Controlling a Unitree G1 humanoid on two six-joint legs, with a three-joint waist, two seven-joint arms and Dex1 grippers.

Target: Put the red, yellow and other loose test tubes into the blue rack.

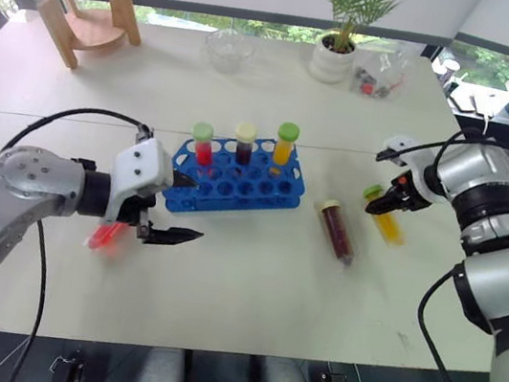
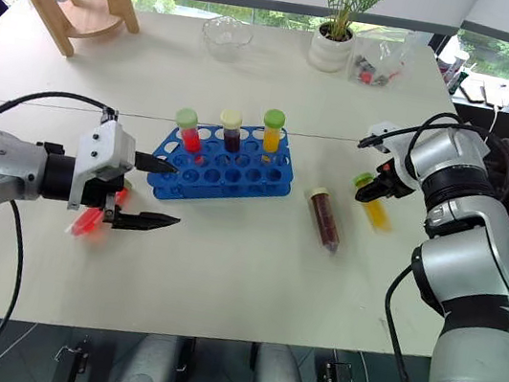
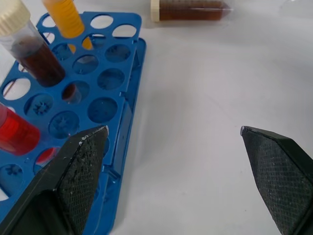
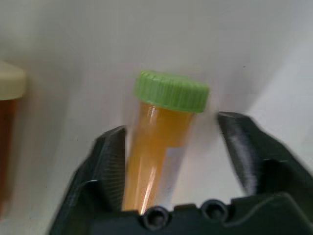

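Right tool straddles the yellow tube, apparently not yet clamped; left tool released; centre tube before squeezing.

Blue rack has red, dark brown and orange tubes; right of the rack lie a cream-capped brown tube and a green-capped orange tube.

Pale table beneath bright windows, greenery outside.
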